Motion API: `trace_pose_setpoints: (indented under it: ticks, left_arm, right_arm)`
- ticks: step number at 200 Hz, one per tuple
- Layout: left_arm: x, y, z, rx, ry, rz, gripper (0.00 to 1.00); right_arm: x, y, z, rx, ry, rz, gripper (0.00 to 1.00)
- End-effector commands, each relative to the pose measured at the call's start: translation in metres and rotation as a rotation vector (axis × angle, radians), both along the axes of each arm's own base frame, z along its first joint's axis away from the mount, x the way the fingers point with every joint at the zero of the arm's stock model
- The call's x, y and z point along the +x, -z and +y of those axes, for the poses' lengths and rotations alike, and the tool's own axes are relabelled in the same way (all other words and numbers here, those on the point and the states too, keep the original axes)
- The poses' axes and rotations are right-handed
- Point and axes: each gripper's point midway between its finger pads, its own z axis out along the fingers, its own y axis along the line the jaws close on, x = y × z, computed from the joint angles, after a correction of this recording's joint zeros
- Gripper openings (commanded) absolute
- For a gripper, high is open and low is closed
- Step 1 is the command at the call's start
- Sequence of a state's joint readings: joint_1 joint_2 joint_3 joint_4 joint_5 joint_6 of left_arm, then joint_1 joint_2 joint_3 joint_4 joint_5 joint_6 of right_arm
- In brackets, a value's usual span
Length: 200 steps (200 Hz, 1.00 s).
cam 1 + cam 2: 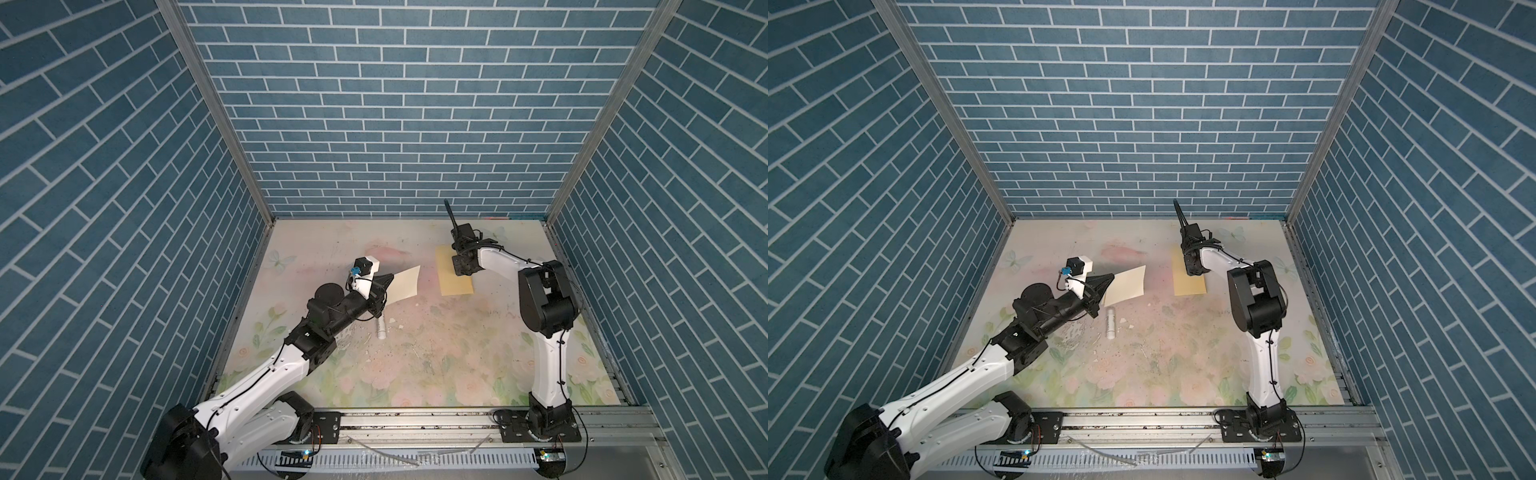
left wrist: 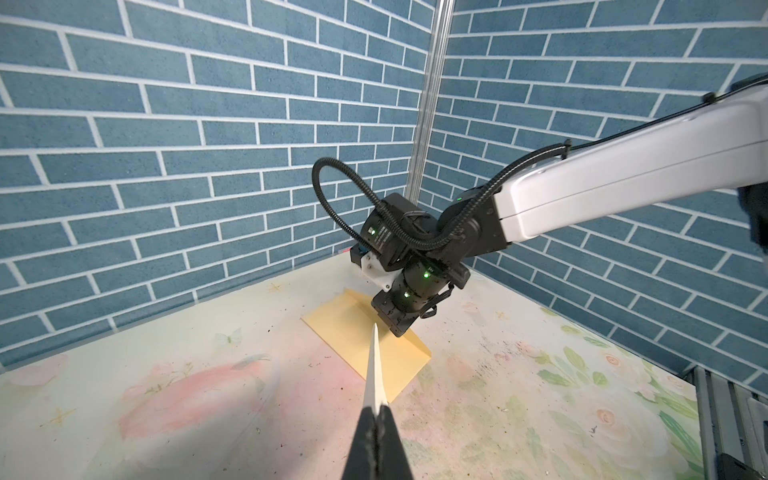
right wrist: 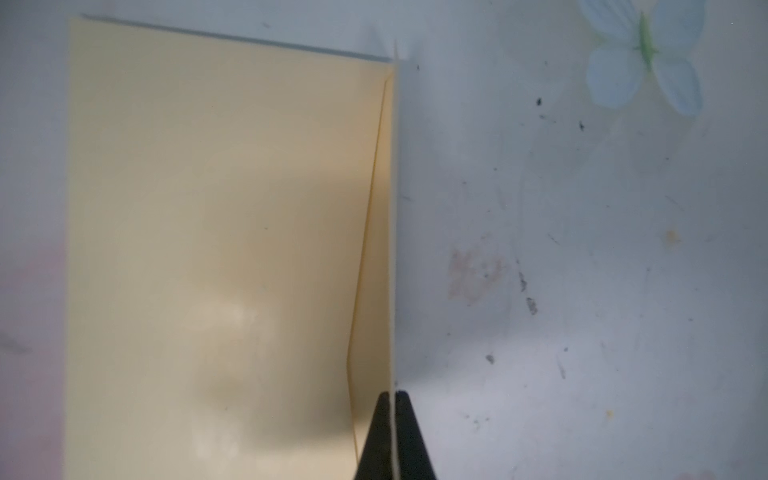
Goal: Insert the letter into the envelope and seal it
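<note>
With the left gripper (image 2: 376, 415) clamped on the letter (image 1: 401, 286) and the right gripper (image 3: 392, 401) pinching the envelope (image 1: 451, 283) by its flap, insertion and sealing are not yet done.

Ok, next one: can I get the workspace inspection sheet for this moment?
Surface: floral-print tabletop, scuffed, with dark specks.
Job's things: letter held by one edge, apart from the envelope; yellow envelope on the table, flap raised.
Clutter: small white cylinder lying by the left arm; white scraps beside it.
Grippers: left gripper shut on the letter; right gripper shut on the envelope's flap edge.
Cables: black corrugated hose looping over the right wrist, clear of the paper.
Surroundings: blue brick-pattern walls on three sides.
</note>
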<state>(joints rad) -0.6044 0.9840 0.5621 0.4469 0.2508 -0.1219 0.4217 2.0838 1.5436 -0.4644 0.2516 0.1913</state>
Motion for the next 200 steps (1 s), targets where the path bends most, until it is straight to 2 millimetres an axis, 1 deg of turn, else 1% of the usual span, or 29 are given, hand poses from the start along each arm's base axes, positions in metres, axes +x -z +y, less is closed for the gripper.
trace_pose_setpoints:
  ticks: [1,16,38,57,83,106,127,145,183,200]
  left_arm:
    - [0.0,-0.005,0.002,-0.023,-0.005,-0.013,0.0]
    - [0.0,-0.005,0.002,-0.026,-0.006,-0.011,0.0]
    - [0.0,-0.008,0.002,-0.038,-0.009,-0.008,0.0]
    - [0.0,-0.012,0.002,-0.067,-0.009,-0.006,0.0]
    - [0.0,-0.016,0.0,-0.093,-0.001,0.006,0.0]
    - [0.001,-0.017,0.001,-0.119,-0.004,0.021,0.0]
    - [0.002,-0.019,0.001,-0.146,-0.01,0.036,0.0]
    - [0.004,-0.018,-0.001,-0.166,-0.011,0.056,0.0]
    - [0.011,-0.017,-0.001,-0.219,-0.032,0.107,0.0]
    - [0.014,-0.015,-0.001,-0.233,-0.044,0.127,0.0]
  right_arm:
    - [-0.016,-0.044,0.038,0.28,-0.057,-0.034,0.0]
    - [-0.028,-0.06,0.048,0.369,-0.081,-0.038,0.0]
    - [-0.047,-0.078,0.054,0.463,-0.087,-0.027,0.0]
    - [-0.063,-0.085,0.06,0.552,-0.089,0.004,0.0]
    - [-0.083,-0.086,0.07,0.668,-0.086,0.05,0.0]
    - [-0.097,-0.078,0.071,0.722,-0.069,0.077,0.0]
    - [-0.107,-0.061,0.065,0.721,-0.033,0.097,0.0]
    - [-0.114,-0.049,0.065,0.735,-0.033,0.109,0.0]
    - [-0.12,-0.018,0.064,0.737,-0.021,0.145,0.0]
    - [-0.121,-0.009,0.064,0.735,-0.014,0.154,0.0]
